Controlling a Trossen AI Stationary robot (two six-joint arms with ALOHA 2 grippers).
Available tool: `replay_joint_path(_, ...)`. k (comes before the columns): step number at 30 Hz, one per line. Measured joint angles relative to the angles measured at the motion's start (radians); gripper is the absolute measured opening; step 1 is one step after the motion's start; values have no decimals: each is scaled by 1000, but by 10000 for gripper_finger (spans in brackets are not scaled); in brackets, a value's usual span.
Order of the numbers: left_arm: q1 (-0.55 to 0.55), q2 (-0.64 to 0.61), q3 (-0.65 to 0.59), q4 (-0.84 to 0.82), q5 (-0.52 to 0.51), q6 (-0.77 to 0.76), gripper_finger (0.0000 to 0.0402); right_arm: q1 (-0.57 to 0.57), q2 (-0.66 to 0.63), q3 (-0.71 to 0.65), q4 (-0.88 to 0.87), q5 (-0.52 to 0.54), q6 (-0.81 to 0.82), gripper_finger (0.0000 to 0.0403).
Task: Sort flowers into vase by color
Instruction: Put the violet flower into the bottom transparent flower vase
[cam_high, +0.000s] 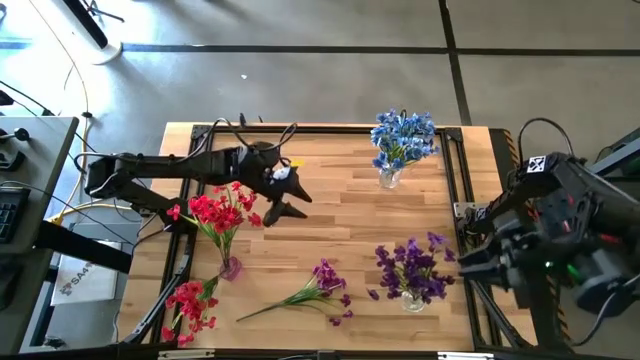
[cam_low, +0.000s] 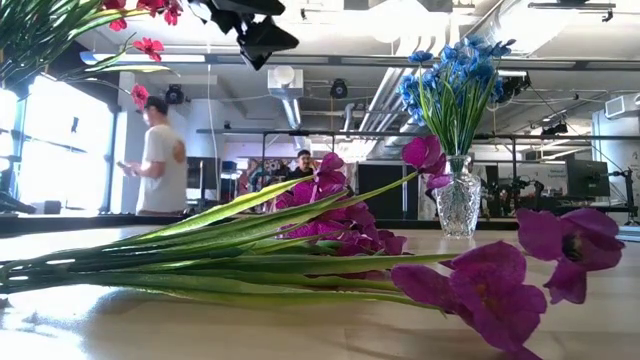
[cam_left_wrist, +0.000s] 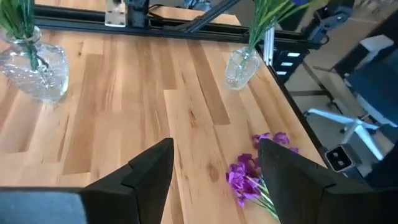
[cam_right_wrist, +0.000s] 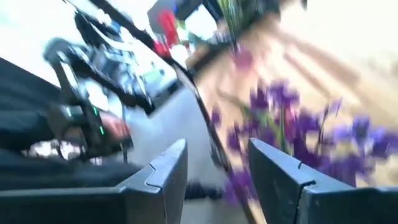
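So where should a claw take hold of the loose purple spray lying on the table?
Probably mid-stem on the purple spray, coming straight down. It lies flat with blossoms toward the purple-filled vase and its bare green stem trailing away, clear of neighbours. The open left claw hovers nearest.

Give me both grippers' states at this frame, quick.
Left gripper: open, empty, above the table's middle near the red flowers.
Right gripper: open, empty, off the table's right edge by the purple flowers.

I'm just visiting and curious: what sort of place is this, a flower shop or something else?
Probably a robotics lab or workshop, not a shop: exposed ceiling ducts, a bare concrete floor, and a wooden table in a metal frame where the left gripper hovers open. A person stands behind.
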Motion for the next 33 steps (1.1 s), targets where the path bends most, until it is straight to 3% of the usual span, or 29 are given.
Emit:
replay_joint_path(5,-62,25,0,0,-152,-40,223,-35,0,65,0,144,-112,156)
replay_joint_path(11,-120,78,-1,-2,-237,-135,223,-128,0,78,0,156,-207,155)
replay_joint_path(23,-208,203,-1,68,-263,-259,223,-265,0,77,0,150,-309,155)
replay_joint_path(33,-253,297,-1,108,-264,-309,223,-301,-3,77,0,146,-323,155)
